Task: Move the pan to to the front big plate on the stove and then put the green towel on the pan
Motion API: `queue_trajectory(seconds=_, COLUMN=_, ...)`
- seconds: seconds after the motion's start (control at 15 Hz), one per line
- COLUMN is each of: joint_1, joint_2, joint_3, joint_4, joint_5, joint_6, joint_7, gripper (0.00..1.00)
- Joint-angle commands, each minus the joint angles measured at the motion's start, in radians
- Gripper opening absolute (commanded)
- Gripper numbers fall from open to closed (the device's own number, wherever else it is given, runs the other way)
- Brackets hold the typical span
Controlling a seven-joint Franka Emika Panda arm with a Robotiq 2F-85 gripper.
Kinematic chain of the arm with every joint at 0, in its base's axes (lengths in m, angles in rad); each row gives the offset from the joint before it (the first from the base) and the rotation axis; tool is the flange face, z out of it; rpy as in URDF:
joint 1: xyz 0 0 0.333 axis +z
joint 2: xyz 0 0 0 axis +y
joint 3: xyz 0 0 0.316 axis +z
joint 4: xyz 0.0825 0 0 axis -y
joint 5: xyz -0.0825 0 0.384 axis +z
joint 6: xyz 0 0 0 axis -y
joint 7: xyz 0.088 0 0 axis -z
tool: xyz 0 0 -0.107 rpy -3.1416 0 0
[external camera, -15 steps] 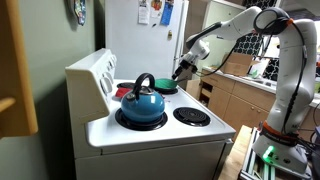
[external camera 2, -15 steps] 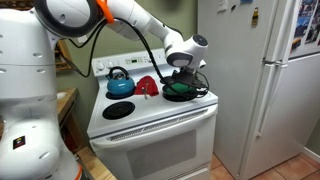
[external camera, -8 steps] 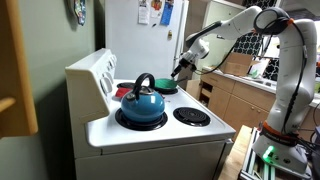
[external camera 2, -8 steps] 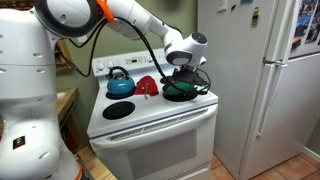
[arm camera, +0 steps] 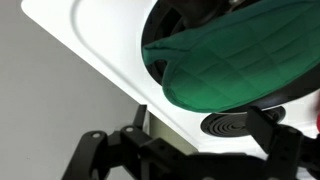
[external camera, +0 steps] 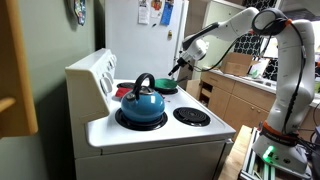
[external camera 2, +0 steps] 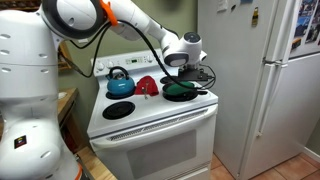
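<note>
The green towel [external camera 2: 180, 90] lies in the pan [external camera 2: 193, 96] on the stove's [external camera 2: 152, 120] near right burner. The gripper [external camera 2: 181, 72] hangs just above, jaws wide, empty. A blue kettle [external camera 2: 120, 82] sits far left.

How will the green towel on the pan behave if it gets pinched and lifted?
Probably floppy: the green towel lies in soft folds over the pan, so it should sag from a pinch. Likely light for its size, since it looks like quilted cloth. Its stitched surface looks grippy rather than slippery.
</note>
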Motion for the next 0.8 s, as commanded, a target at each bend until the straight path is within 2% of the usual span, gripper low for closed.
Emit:
queue_trajectory(seconds=0.0, joint_1=0.025, joint_2=0.035, joint_3=-0.012, joint_4=-0.016, joint_5=-0.101, joint_6=0.130, joint_7=0.074, gripper=1.00)
queue_trajectory(seconds=0.13, joint_1=0.034, joint_2=0.045, joint_3=-0.020, joint_4=-0.026, joint_5=-0.180, joint_6=0.183, joint_7=0.178, gripper=1.00)
queue_trajectory(seconds=0.33, joint_1=0.048, joint_2=0.042, joint_3=-0.046, joint_4=-0.050, joint_5=-0.373, joint_6=0.192, joint_7=0.404, gripper=1.00)
queue_trajectory(seconds=0.47, joint_1=0.062, joint_2=0.037, joint_3=-0.077, joint_4=-0.047, joint_5=-0.498, joint_6=0.127, joint_7=0.562, gripper=1.00)
queue_trajectory(seconds=0.73, joint_1=0.029, joint_2=0.034, joint_3=-0.036, joint_4=-0.017, joint_5=-0.619, joint_6=0.037, joint_7=0.740, gripper=1.00)
